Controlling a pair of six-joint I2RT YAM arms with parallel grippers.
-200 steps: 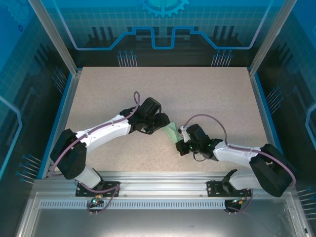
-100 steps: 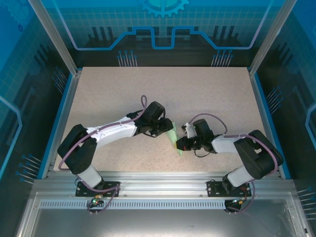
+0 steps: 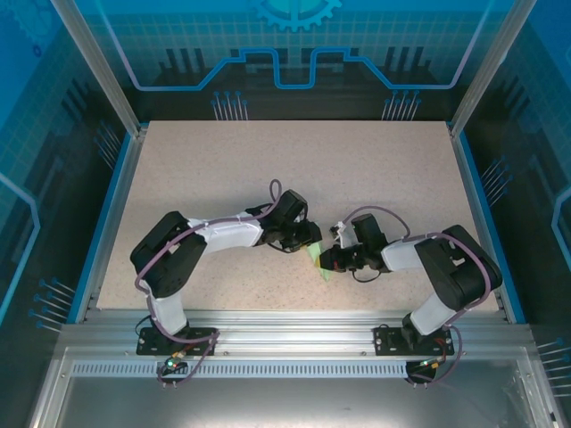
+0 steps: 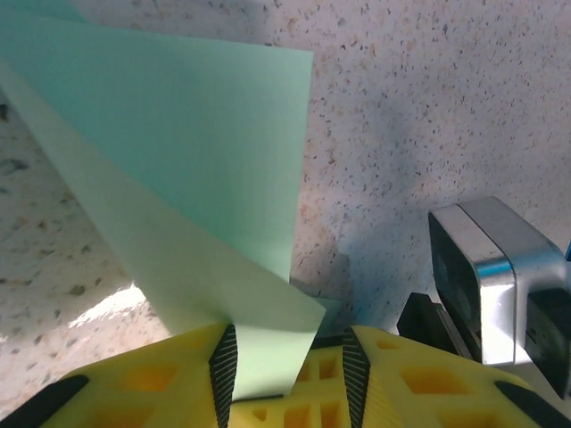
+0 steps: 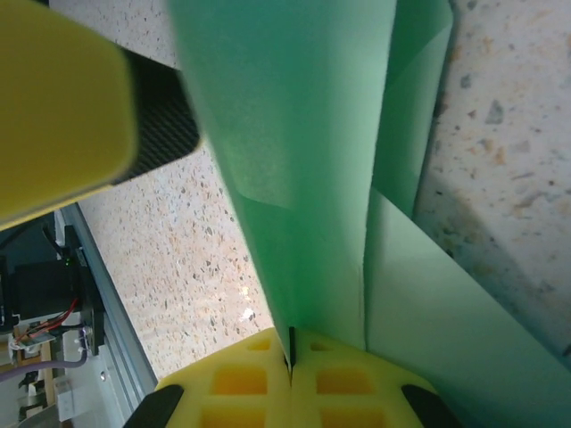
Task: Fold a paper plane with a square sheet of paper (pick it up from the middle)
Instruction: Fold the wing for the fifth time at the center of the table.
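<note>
Your sheet of paper is partly folded. It sits at the near middle of the tabletop, caught between the two arms where their tips meet. Your right pincer is closed tight on it: the yellow pads meet with a layer of the green paper nipped in the seam, and the folded flaps extend away from there. Your left pincer stands narrow but not closed. A corner of the sheet lies face-on in the gap between its pads, edge to edge, and I cannot tell whether the pads press it at all. That is where I judge the trouble lies. If you draw the arms apart, the right side's firm hold could tear the thin paper or drag the crease crooked. The left side has nothing clamped flat, so it could let the corner slip out and the fold spring open. The two pincers sit just beside each other, so a small sideways move of either wrist could knock one against the other. Both look low over the tabletop, and pushing down could crumple the flap under them rather than sharpen the fold. Move one arm at a time, and slowly.
</note>
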